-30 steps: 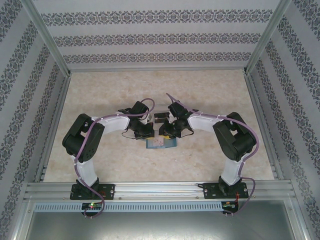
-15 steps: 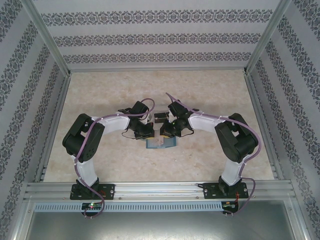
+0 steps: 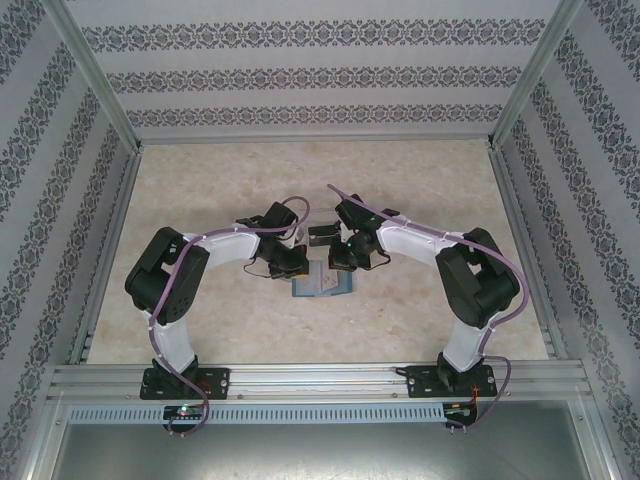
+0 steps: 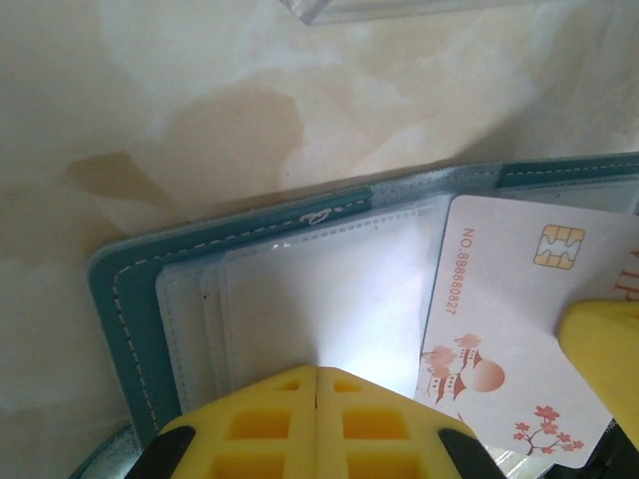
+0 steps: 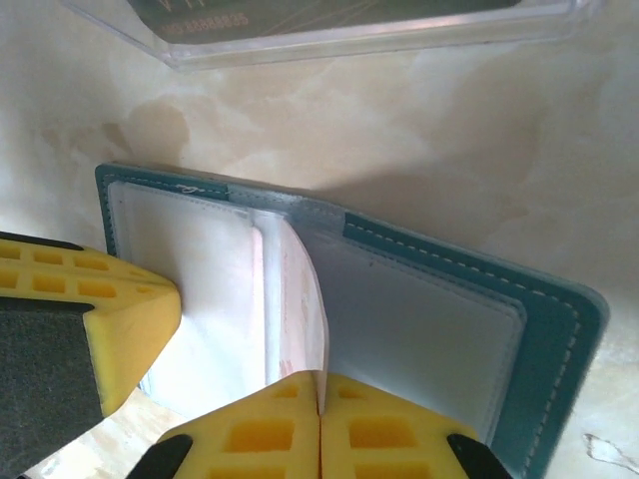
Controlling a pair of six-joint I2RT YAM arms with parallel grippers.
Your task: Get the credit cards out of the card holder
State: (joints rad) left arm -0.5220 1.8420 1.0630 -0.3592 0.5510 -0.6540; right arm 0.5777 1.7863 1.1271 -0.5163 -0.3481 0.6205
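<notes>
Card holder (image 3: 322, 284): teal, open flat on the bench (image 3: 200, 200) between my arms, near a clear plastic case (image 5: 379, 30). My left fingers (image 4: 270, 424) are clenched together and bear down on its sleeve pages, seemingly to pin it against the pull. My right fingers (image 5: 260, 429) are clamped on the edge of a white chip credit card (image 4: 509, 329), part-way out of its sleeve.
</notes>
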